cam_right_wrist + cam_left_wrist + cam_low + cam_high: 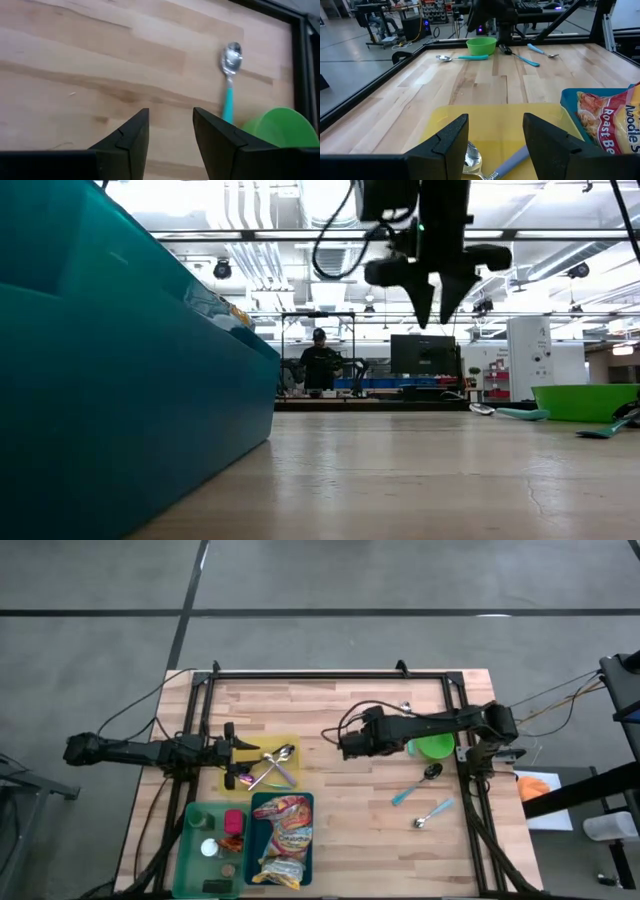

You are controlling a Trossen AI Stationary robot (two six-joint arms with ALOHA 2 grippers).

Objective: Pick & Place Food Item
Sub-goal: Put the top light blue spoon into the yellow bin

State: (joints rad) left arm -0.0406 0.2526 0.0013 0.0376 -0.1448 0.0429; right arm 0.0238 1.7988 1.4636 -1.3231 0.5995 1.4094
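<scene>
Hovering above mid-table, the right gripper (343, 743) had its fingers apart and nothing between them, the green bowl (433, 747) just behind its arm. The left gripper (238, 752), also parted and empty, sat at the yellow tray (288, 745) holding spoons (276, 768). The noodle packet (283, 837) lay in the teal bin (254, 840).

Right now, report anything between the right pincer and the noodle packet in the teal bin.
Nothing visible. Bare table lies between the right pincer and the noodle packet, uncovered in the teal bin. The left pincer hangs aside over the yellow tray.
</scene>
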